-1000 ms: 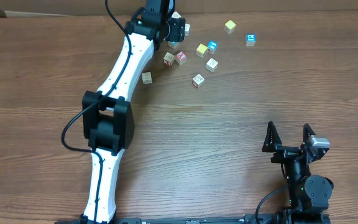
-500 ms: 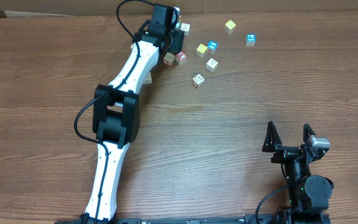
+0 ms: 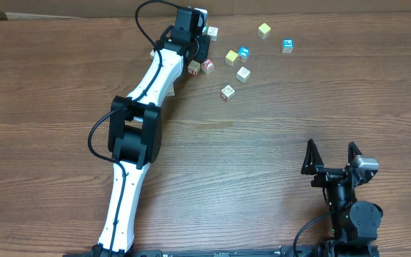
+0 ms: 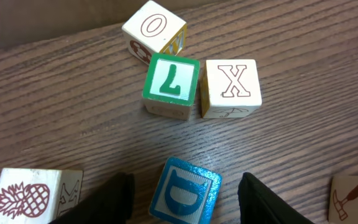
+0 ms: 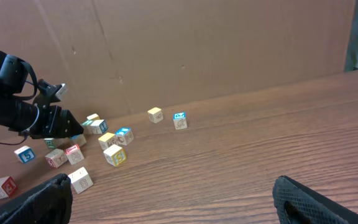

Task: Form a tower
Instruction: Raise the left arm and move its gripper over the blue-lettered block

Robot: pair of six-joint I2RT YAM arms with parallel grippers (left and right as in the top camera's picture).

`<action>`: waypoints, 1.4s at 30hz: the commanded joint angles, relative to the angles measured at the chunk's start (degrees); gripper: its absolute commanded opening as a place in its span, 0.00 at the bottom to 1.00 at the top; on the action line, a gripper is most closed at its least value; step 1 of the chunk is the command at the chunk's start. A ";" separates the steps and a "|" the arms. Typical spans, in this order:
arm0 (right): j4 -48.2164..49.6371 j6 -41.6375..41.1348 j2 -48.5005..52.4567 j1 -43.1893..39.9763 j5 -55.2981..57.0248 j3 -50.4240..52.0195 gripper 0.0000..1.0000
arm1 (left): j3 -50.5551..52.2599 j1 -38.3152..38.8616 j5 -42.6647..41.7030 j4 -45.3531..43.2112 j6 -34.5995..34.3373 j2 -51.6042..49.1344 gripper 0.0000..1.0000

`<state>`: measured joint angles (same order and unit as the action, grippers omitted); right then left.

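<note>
- As the left hand (image 4: 186,182) has narrowed astride the blue cube (image 4: 185,199), gaps remain on both sides, so nothing is gripped yet.
- The right hand (image 3: 330,148) sits wide open and empty.
- No tower stands yet. The loose cubes (image 3: 227,92) lie at the table's (image 3: 262,128) far edge, so this is likely a first pick.

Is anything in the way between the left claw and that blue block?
Nothing visible. The blue D cube sits inside the open left gripper, with a gap on each side; the green cube and X cube lie beyond it.
</note>
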<state>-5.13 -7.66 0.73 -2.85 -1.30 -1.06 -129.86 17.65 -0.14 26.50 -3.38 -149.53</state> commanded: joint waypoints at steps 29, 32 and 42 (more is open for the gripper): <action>0.33 0.26 -0.57 0.22 -0.31 0.59 1.00 | -0.24 0.39 0.79 -1.42 0.66 -2.16 0.32; 0.33 0.26 -0.57 0.22 -0.31 0.59 1.00 | -1.49 0.37 0.79 -0.76 0.63 -0.92 0.27; 0.33 0.26 -0.57 0.22 -0.31 0.59 1.00 | -1.66 0.39 0.79 4.39 0.24 11.28 0.24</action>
<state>-5.15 -7.66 0.73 -2.85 -1.30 -1.06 -129.91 17.65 -0.12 29.63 -2.96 -147.92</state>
